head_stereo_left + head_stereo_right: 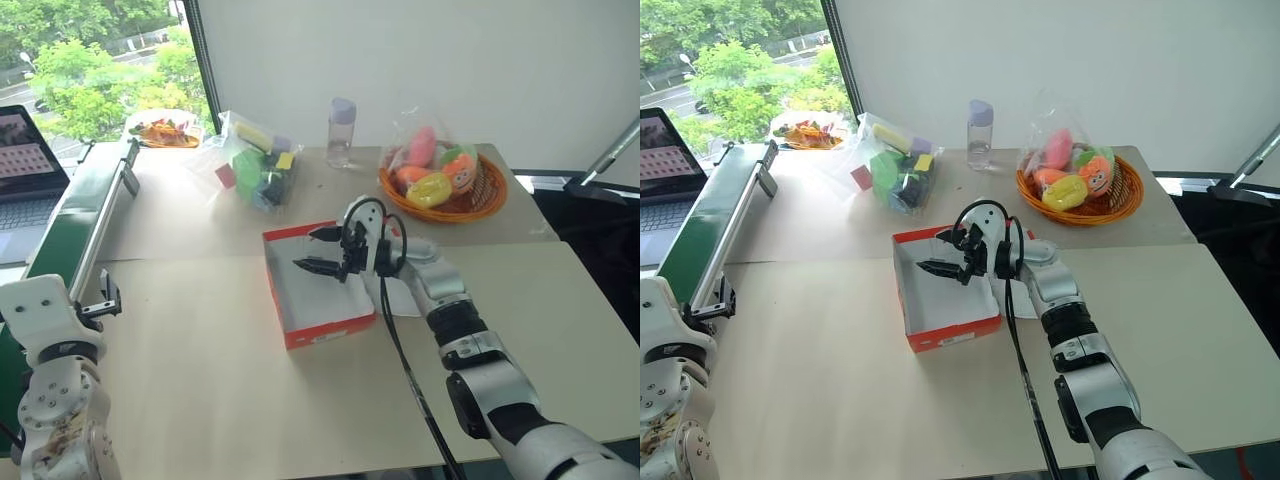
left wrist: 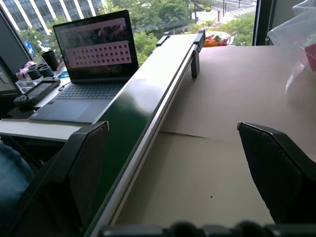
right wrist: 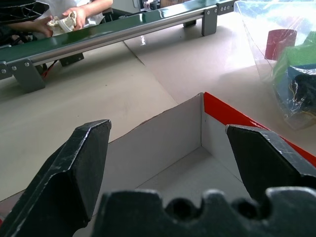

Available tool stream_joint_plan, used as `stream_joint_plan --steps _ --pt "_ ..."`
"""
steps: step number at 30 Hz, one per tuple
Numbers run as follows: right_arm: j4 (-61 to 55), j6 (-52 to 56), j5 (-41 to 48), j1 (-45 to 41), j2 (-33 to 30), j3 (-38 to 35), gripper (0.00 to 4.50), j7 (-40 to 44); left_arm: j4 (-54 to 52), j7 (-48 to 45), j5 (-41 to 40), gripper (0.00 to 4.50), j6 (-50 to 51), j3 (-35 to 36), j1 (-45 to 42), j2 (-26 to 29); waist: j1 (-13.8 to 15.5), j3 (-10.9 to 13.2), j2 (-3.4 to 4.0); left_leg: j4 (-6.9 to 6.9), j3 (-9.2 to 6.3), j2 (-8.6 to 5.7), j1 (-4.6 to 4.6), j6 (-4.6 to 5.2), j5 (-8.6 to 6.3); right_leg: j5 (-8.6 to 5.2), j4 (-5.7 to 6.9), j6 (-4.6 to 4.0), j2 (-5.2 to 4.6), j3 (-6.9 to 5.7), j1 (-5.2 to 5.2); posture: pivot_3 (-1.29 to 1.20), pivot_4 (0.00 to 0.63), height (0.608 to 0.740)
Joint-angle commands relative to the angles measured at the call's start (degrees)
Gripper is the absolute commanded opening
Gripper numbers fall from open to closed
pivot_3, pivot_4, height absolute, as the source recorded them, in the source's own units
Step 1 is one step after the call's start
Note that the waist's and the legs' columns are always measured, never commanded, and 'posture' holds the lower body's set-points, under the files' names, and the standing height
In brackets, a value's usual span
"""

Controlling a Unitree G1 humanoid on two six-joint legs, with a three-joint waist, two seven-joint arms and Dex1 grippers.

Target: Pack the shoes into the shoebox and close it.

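Note:
The red shoebox (image 1: 330, 332) lies open in the middle of the table, its white inside bare. My right gripper (image 1: 315, 250) hovers open over the box, its jaws wide apart with nothing between them; the right wrist view looks past its fingertips (image 3: 86, 148) into the box's far corner (image 3: 201, 123). At the table's left edge my left gripper (image 1: 103, 300) is open and empty beside the green conveyor (image 1: 75, 215). Beyond the conveyor, a person's hands hold a small cream shoe (image 3: 63, 22).
An orange basket (image 1: 480, 200) of soft toys, a clear bottle (image 1: 341, 132) and a plastic bag of coloured blocks (image 1: 255, 165) stand at the back. A laptop (image 2: 94, 59) sits left of the conveyor. A flat white sheet (image 1: 402, 297) lies under my right forearm.

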Motion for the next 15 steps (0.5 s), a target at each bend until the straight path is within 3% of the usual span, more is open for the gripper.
stream_joint_plan --steps 1,15 --pt "-1.61 -0.41 0.74 -1.11 -0.01 -1.1 4.43 -0.31 0.38 1.08 0.82 4.5 -1.29 1.95 -0.44 0.98 0.0 0.0 0.0 0.0 0.0 0.0 0.0 0.0 0.0 0.0 0.0 0.0 0.0 0.0 0.0 0.0 0.15 0.74" --pt "0.68 -3.33 -1.17 -3.17 2.58 1.23 4.43 0.38 7.75 1.52 -2.84 4.5 -3.35 11.44 1.41 1.07 0.01 0.0 -0.01 -0.01 0.0 0.02 -0.01 -0.01 0.0 -0.01 -0.02 0.0 -0.01 0.0 -0.02 0.0 0.15 0.74"
